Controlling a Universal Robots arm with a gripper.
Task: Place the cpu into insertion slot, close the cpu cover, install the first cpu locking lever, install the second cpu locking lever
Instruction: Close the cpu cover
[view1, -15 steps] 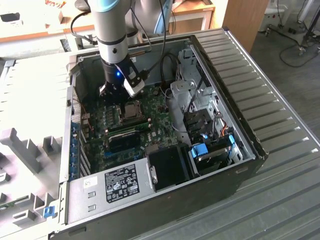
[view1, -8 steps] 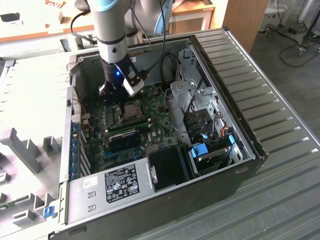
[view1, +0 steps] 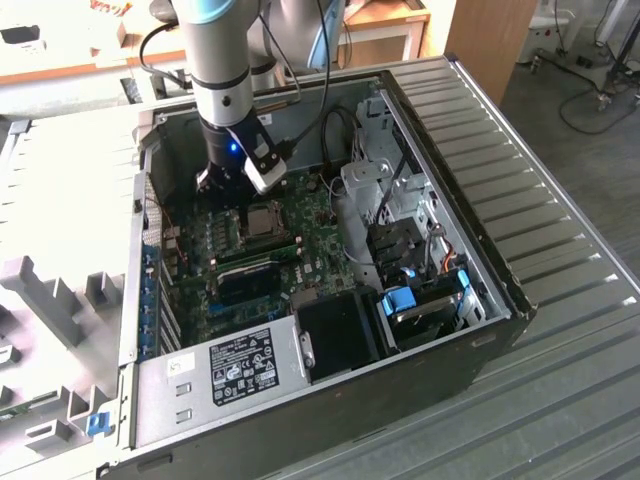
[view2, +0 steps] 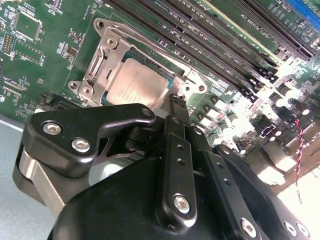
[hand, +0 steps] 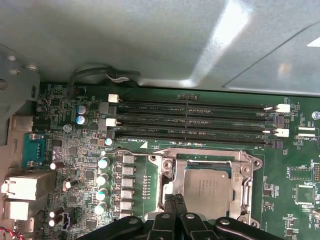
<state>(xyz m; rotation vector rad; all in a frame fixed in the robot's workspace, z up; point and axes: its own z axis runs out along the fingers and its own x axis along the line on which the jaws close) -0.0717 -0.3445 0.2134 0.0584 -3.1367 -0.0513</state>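
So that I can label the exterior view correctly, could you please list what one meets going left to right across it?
Grey moulded fixture → blue card-slot tabs → cpu → metal drive cage → ribbed metal tabletop.

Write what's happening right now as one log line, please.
cpu under lowered cpu cover | end effector shut, tips at cover edge

Silvery-grey cpu, silver cover, green mobo, black mem slots, hand prob. black.
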